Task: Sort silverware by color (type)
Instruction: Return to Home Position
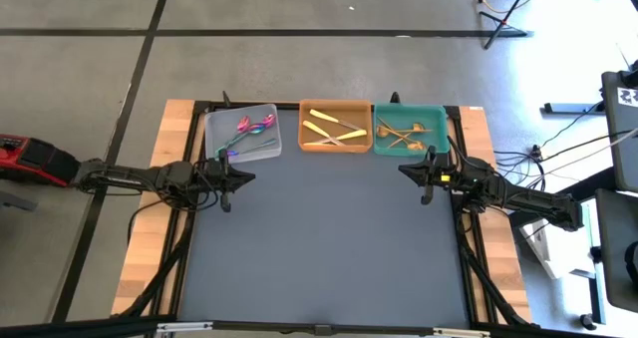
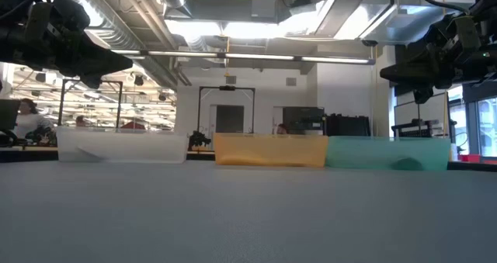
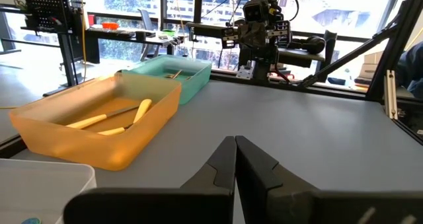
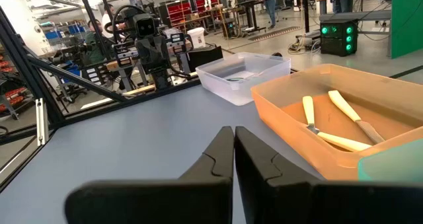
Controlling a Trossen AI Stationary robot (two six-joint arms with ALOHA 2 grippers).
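Three trays stand in a row at the table's far edge. The clear tray [image 1: 242,133] holds iridescent purple-teal pieces [image 1: 255,127]. The orange tray [image 1: 336,127] holds utensils with pale yellow handles, which also show in the right wrist view [image 4: 334,121]. The teal tray [image 1: 410,129] holds copper-gold spoons [image 1: 404,133]. My left gripper [image 1: 229,185] hovers near the clear tray's near edge, shut and empty [image 3: 235,159]. My right gripper [image 1: 427,176] hovers near the teal tray's near edge, shut and empty [image 4: 234,151].
The grey mat [image 1: 324,248] stretches from the trays to the near edge with nothing lying on it. Black frame rails [image 1: 469,268] run along the table's sides. People and desks show in the room beyond the table.
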